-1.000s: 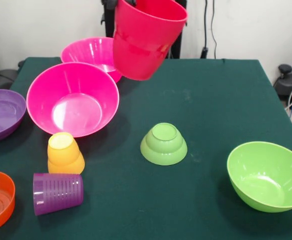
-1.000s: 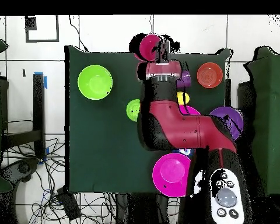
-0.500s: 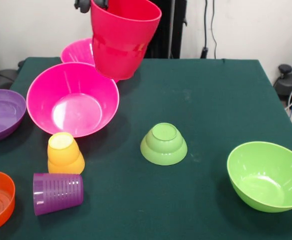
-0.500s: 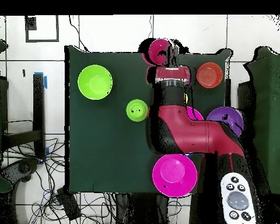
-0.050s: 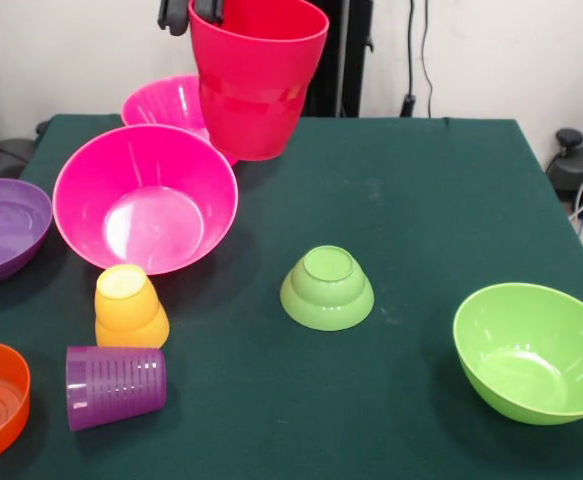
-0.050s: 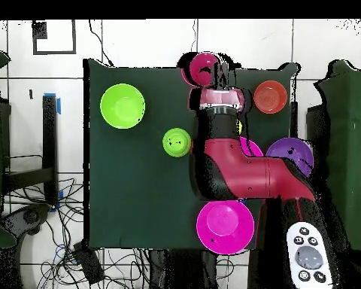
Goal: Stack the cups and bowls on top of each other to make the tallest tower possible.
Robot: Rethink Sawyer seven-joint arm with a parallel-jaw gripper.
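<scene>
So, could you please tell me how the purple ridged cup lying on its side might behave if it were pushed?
The purple ridged cup lies on its side, so it would probably roll, curving because it tapers. It looks like thin plastic, likely light. The ridges may help grip.

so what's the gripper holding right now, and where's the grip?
The red cup, lifted upright above the table, gripped at its rim on the picture's left by the gripper.
</scene>
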